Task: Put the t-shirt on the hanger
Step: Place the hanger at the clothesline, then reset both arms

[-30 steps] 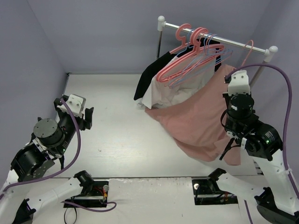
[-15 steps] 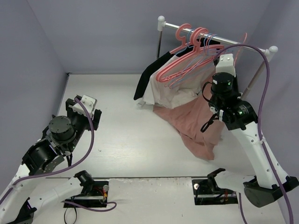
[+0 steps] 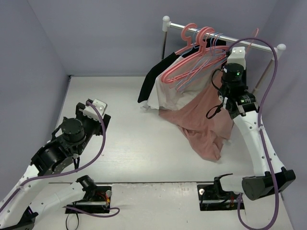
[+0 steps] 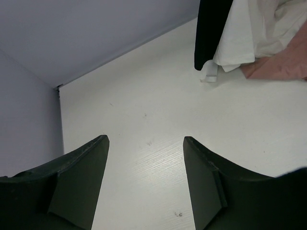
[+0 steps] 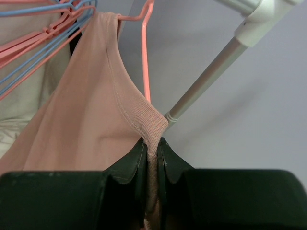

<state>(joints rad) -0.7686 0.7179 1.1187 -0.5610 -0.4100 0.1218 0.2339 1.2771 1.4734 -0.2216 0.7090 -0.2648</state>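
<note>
From above, the soft salmon-pink cloth t-shirt (image 3: 204, 129) is hanging by the silver rail (image 3: 175, 26). The left wrist view is showing the left gripper (image 4: 146, 143) spread wide, holding nothing. In the right wrist view, the right gripper (image 5: 151, 144) is pinching the shirt's collar beside the thin pale-pink wire hanger (image 5: 145, 62). It should be sliding the collar gently over that wire.

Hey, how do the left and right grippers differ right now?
The left gripper is open and empty; the right gripper is shut on the t-shirt at its neckline. The left one is held above the open table, while the right one is raised beside the clothes rack. Both have dark two-finger jaws.
</note>
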